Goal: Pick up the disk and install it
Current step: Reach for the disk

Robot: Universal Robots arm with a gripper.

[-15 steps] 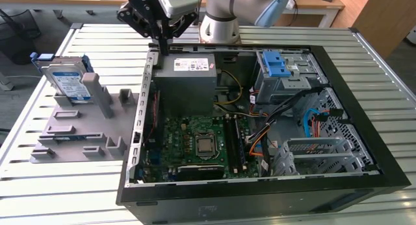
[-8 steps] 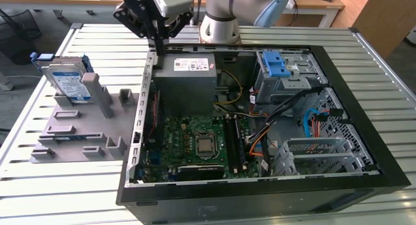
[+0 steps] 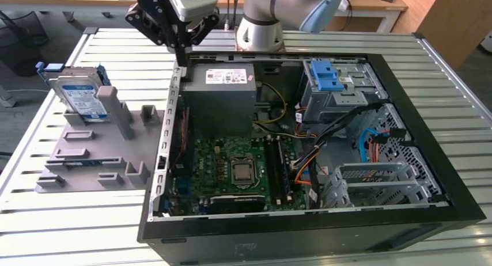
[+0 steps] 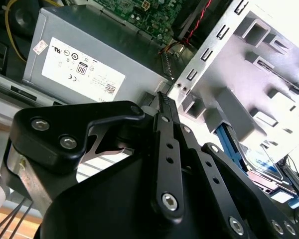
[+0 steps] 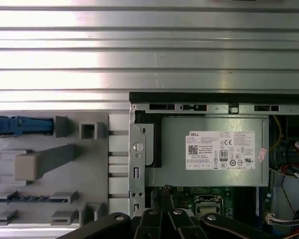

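The disk [image 3: 80,97] stands on edge in a grey holder [image 3: 100,156] at the exterior view's left, beside the open computer case [image 3: 450,162]. It is silver with a white-and-blue label and a blue bracket. The second wrist view shows the disk [image 4: 261,160] beyond the holder's posts, and the first wrist view shows its blue bracket edge [image 5: 22,125]. My gripper [image 3: 182,59] hangs over the case's back corner near the grey power supply [image 3: 223,102], well away from the disk. Its fingers [image 4: 163,102] are shut together with nothing between them.
The case lies open on a slatted metal table [image 3: 115,47], with the motherboard [image 3: 238,168] and cables showing. A metal drive cage [image 3: 346,96] with a blue latch piece [image 3: 326,76] sits at the case's far side. The holder has several upright posts and slots.
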